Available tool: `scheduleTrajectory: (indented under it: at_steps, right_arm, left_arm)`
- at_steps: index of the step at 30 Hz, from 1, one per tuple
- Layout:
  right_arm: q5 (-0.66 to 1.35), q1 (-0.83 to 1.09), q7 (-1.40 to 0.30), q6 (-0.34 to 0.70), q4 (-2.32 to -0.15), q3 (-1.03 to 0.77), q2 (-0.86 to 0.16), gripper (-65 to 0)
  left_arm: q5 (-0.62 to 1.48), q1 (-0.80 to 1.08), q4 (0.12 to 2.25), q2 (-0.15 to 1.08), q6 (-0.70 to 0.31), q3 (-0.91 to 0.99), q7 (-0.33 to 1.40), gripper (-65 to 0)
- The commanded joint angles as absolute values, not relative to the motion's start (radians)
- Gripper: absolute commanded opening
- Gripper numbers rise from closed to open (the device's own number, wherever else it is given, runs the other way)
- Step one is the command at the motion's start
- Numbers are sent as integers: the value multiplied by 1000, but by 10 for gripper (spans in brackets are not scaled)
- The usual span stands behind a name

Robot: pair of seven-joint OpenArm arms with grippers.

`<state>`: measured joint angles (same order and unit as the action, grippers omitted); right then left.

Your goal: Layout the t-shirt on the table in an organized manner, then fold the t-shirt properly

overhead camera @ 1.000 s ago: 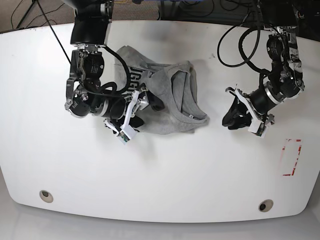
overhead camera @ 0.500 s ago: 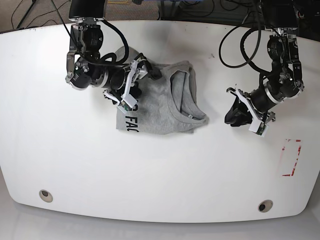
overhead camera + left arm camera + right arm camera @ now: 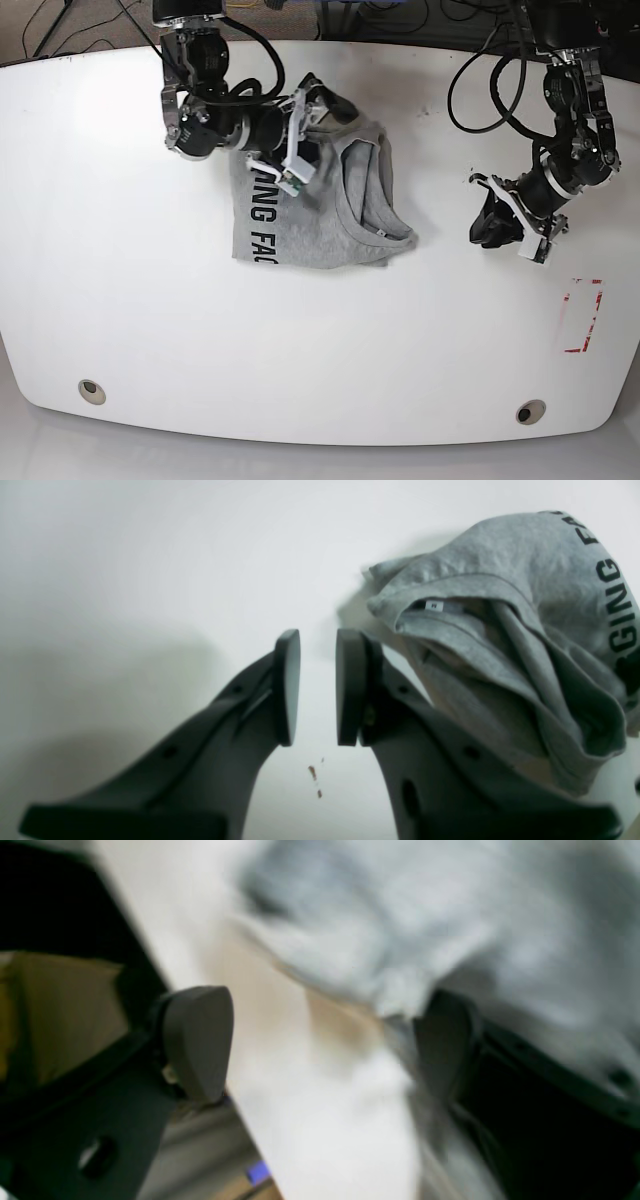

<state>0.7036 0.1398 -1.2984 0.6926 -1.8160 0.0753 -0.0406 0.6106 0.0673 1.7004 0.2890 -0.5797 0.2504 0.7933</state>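
The grey t-shirt [image 3: 310, 220] lies crumpled on the white table [image 3: 320, 340], back centre, with black lettering showing on its left part. My right gripper [image 3: 305, 140] hovers at the shirt's far edge. In the blurred right wrist view its jaws [image 3: 325, 1040] stand wide apart, and grey cloth [image 3: 400, 915] lies against one finger. My left gripper [image 3: 490, 228] hovers over bare table to the right of the shirt. Its pads [image 3: 317, 680] are a narrow gap apart with nothing between them, and the t-shirt [image 3: 500, 630] bunches just beside them.
A red-outlined rectangle mark [image 3: 583, 315] is at the right edge. Two round grommet holes [image 3: 92, 391] [image 3: 531, 411] sit near the front edge. Small brown specks [image 3: 315, 775] lie under the left gripper. Black cables hang behind both arms.
My right gripper swept from the shirt's lower left up to its far edge, and the left flap now lies flat with more lettering showing. My left gripper shifted slightly right.
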Motion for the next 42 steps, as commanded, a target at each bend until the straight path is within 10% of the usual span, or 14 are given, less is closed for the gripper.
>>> scheduleTrajectory:
  at_steps: [1, 25, 37, 42]
  right_arm:
    - [720, 117, -1279, 698, -1830, 99, -21, -113]
    - [719, -94, -1287, 698, -1756, 145, 65, -113]
    - [680, -131, -1279, 698, -1816, -19, -107, -114]
    - [676, -147, -1264, 698, -1816, -88, -179, -225]
  left_arm:
    - [630, 50, 1718, 308, -582, 257, 768, -529]
    - [633, 47, 1721, 351, -582, 232, 769, -529]
    - [608, -18, 1733, 314, -582, 16, 765, -529]
    - [544, -47, 1735, 266, -582, -51, 765, -531]
